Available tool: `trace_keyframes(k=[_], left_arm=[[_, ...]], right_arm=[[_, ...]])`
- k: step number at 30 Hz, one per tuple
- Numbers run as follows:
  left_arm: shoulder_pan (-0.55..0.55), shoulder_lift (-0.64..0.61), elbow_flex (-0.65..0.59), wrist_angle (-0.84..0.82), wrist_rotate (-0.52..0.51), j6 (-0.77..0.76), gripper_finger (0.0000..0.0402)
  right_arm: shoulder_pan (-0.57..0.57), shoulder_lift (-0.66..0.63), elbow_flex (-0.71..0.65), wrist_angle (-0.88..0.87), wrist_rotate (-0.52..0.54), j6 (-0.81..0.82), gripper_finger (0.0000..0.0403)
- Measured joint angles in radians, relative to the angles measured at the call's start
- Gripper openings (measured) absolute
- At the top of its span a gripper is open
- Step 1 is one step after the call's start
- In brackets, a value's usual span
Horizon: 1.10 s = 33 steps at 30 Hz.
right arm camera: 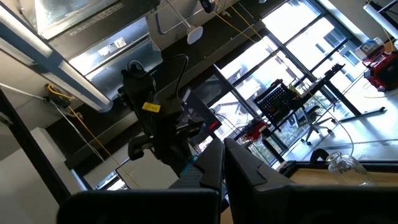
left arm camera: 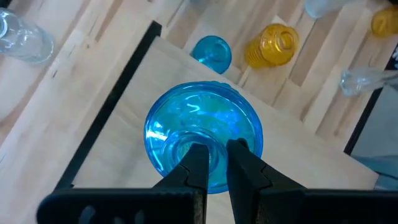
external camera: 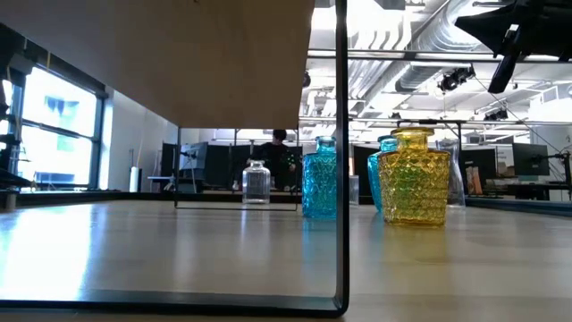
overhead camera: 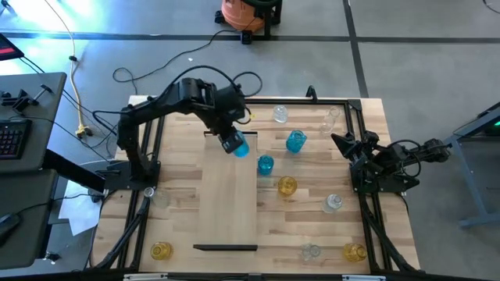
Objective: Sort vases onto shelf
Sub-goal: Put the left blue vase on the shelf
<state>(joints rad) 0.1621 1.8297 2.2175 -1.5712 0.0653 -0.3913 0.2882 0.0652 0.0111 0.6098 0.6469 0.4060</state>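
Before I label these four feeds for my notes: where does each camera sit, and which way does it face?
High view: above the table, looking straight down; both arms show, the left gripper holding a blue vase over the shelf.
Low view: at tabletop height, looking level into the room; yellow vase near.
Left wrist view: looks down past its fingers onto the same blue vase.
Right wrist view: tilted up toward windows, past its shut fingers; the left arm shows farther off.
Shared: high and left wrist views both show the held vase.
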Motion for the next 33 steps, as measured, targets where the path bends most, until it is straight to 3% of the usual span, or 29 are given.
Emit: trace_keyframes(k=[11,17,23,33], left_arm=[[-0.03,0.001,-0.03,0.0,-0.118,-0.025,0.0021],[-0.025,0.001,-0.03,0.0,-0.122,-0.027,0.0021],[-0.031,0.001,-0.03,0.0,0.002,-0.026,0.0021],[-0.031,-0.014,-0.031,0.0,0.012,0.045,0.0021]], right_arm=[[0.0,0.0,0.0,-0.015,-0.012,0.029,0.0],[0.0,0.0,0.0,-0.03,-0.013,0.056,0.0],[0.0,0.0,0.0,-0.031,-0.022,0.065,0.0],[0.0,0.0,0.0,-0.046,-0.023,0.065,0.0]])
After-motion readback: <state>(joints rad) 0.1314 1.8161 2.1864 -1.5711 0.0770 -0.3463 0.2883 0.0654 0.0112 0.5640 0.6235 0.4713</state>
